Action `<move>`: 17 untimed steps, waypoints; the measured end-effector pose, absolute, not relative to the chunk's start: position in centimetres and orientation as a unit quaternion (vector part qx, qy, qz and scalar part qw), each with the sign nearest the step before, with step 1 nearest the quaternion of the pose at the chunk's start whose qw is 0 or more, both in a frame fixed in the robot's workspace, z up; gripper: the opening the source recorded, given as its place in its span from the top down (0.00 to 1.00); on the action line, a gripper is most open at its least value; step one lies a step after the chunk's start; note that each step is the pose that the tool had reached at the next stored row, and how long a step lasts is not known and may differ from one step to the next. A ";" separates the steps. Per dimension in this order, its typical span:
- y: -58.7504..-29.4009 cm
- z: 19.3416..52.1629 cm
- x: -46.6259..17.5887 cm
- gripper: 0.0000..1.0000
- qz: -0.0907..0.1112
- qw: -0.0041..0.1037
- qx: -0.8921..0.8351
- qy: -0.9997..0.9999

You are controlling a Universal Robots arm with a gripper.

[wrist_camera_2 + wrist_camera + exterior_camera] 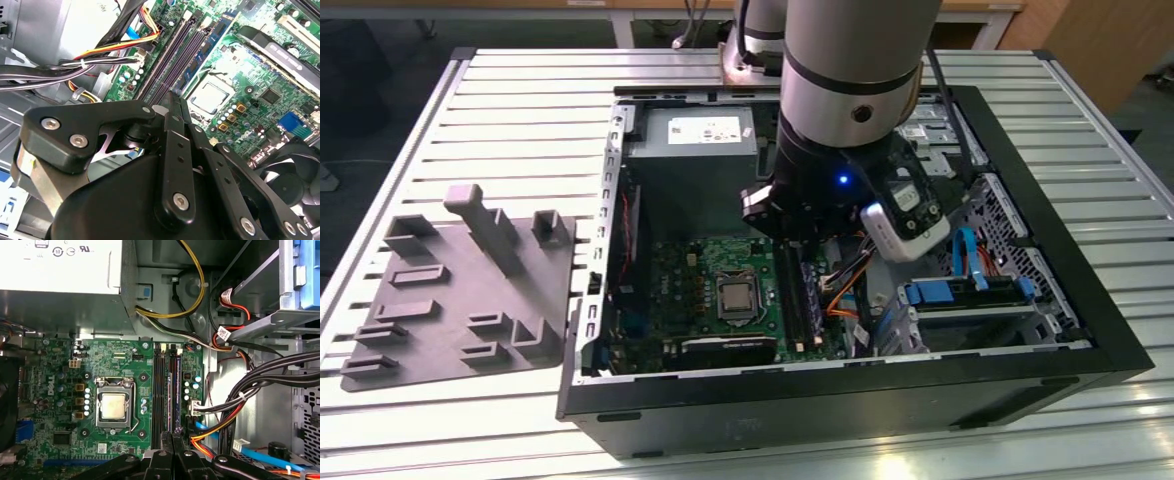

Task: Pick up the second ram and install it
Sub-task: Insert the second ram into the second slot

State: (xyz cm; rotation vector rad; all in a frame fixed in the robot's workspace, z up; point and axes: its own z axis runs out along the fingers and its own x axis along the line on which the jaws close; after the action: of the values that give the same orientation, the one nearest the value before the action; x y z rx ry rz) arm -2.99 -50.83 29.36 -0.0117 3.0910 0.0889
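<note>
The second ram is a thin dark stick standing on edge in one of the long motherboard sockets, beside a bluish stick in the neighbouring socket. In the exterior view the second ram runs below the arm's wrist, inside the open computer case. My gripper hangs over this socket row with its black fingers pressed together and nothing visible between them. In the first wrist view the gripper lines up with the stick's near end. Whether the tips touch the stick is hidden.
The processor socket lies beside the memory sockets, and a fan sits past it. Bundled black and coloured cables cross the other side, near the drive cage. A grey moulded tray lies outside the case, on the exterior view's left.
</note>
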 end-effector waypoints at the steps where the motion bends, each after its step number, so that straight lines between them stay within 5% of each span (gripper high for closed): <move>1: -50.8 29.3 -3.0 0.88 0.029 0.025 -0.004 0.999; 17: -50.6 28.8 -3.0 0.88 0.029 0.025 -0.001 0.999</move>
State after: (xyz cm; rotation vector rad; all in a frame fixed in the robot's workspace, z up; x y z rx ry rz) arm -2.99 -50.63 28.84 -0.0036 3.0909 0.0887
